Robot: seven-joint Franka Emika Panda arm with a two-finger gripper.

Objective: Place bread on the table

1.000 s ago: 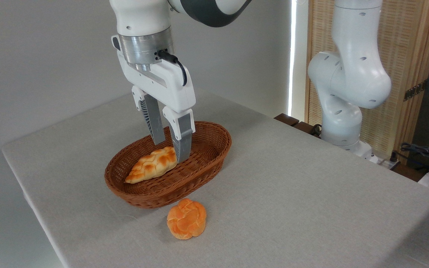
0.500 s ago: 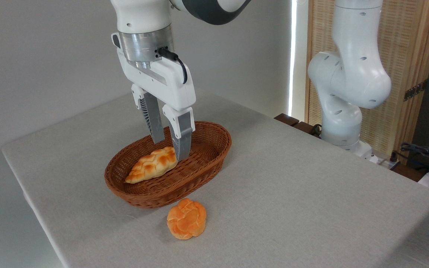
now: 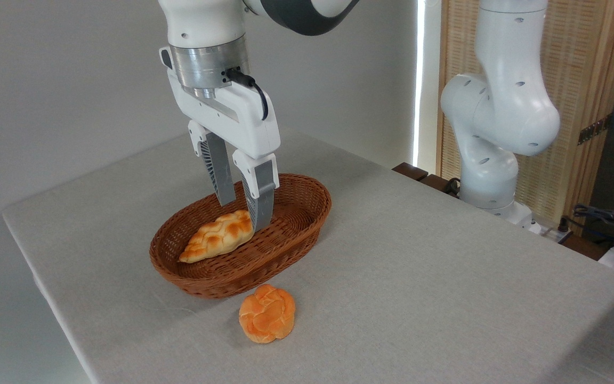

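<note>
Camera view shows the bread (image 3: 217,236) lying in the basket (image 3: 296,224), long way from low left to upper right, its right end between the open, empty fingers of the gripper (image 3: 243,215) above it.

1. We see a glossy white Franka arm (image 3: 499,106) with rounded joint housings, small dark screw holes and a dark grey band near the top.
2. A ribbed silver flange ring (image 3: 205,66) joins the wrist to the white gripper (image 3: 243,210).
3. A black cable (image 3: 251,90) loops beside it.
4. Its grey fingers (image 3: 261,197) are ribbed.
</note>
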